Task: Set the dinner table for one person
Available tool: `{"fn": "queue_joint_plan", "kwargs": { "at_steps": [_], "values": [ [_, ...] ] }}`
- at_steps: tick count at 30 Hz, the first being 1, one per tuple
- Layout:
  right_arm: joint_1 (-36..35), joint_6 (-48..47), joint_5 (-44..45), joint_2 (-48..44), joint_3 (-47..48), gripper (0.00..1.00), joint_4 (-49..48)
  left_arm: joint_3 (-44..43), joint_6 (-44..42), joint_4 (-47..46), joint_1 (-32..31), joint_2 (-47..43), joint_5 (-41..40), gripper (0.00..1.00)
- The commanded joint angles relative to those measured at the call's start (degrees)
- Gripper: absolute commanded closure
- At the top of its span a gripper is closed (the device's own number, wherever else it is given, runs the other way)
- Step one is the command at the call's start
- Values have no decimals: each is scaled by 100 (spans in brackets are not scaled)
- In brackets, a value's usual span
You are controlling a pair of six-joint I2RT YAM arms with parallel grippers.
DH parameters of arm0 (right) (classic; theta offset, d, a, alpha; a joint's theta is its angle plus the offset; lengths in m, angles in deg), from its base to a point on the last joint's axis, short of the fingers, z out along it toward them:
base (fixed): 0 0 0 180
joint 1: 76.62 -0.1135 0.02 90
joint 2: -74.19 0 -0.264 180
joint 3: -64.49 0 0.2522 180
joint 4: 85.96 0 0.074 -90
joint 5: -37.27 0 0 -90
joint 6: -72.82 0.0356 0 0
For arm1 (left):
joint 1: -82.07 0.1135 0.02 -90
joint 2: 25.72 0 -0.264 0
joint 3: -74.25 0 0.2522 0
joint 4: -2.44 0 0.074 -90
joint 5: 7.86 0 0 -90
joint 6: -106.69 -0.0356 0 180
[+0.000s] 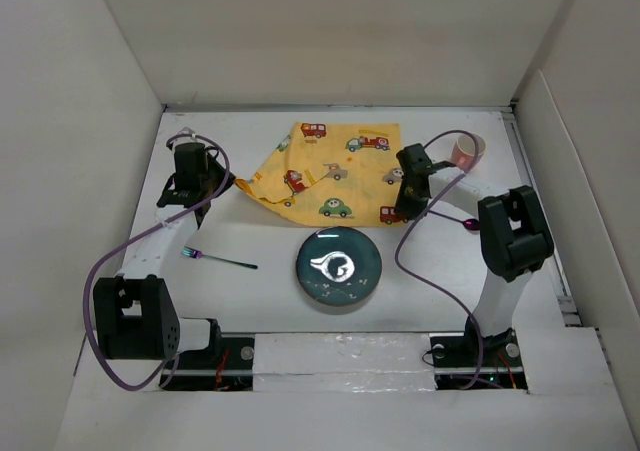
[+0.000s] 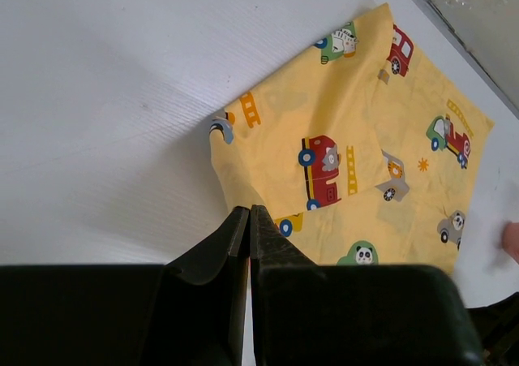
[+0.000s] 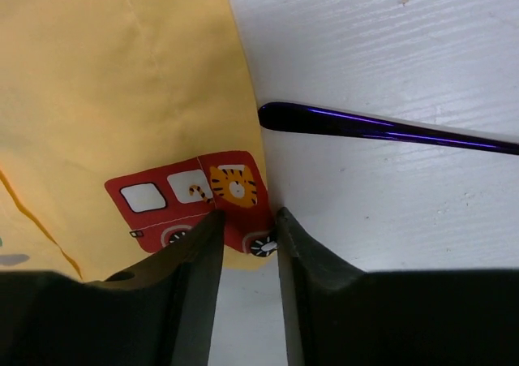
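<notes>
The white dinner table [image 1: 262, 303] carries a yellow cloth with cartoon cars [image 1: 325, 169] at the back middle; its left part is bunched and folded. A dark teal plate [image 1: 338, 266] lies in front of it. A purple fork [image 1: 218, 259] lies left of the plate. A purple spoon [image 1: 470, 225] lies at the right, its handle beside the cloth in the right wrist view [image 3: 365, 127]. My left gripper [image 2: 249, 210] is shut on the cloth's left corner [image 2: 340, 163]. My right gripper [image 3: 247, 216] is open, its fingers astride the cloth's right front corner [image 3: 195, 191].
A pink cup [image 1: 467, 151] stands at the back right, behind the right arm. Cream walls close the table at the back and both sides. Purple cables loop off both arms over the table near the plate and the fork.
</notes>
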Motion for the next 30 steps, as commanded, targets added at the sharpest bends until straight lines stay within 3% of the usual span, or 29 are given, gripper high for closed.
{"fn": "queue_joint_plan", "kwargs": {
  "at_steps": [1, 6, 7, 8, 13, 19, 23, 26, 30],
  "values": [
    [67, -57, -154, 162, 178, 65, 183, -154, -103, -132, 13, -78, -116, 100],
    [68, -5, -76, -12, 74, 93, 114, -206, -121, -141, 13, -96, -125, 100],
    [68, -5, -75, -13, 73, 93, 113, -207, -121, -132, 13, -96, -125, 100],
    [68, 13, -49, -231, 56, 99, 95, -276, -130, -114, 13, -96, -116, 100],
    [-2, -136, 126, -1207, 528, 100, 366, -890, -103, 174, 13, -175, -116, 100],
    [-55, -470, 373, -2472, 2382, 100, 990, -3341, -253, 1018, 13, 62, -415, 100],
    [-108, -646, 539, -2703, 3814, 100, 1553, -4720, -148, 1230, 13, 45, -362, 100],
    [-108, -743, 505, -2738, 4615, 100, 1782, -5110, 10, 1327, 13, -8, -328, 100],
    [66, -726, 111, -2589, 4811, 100, 1696, -4831, 361, 1249, 13, -69, -257, 100]
  ]
}}
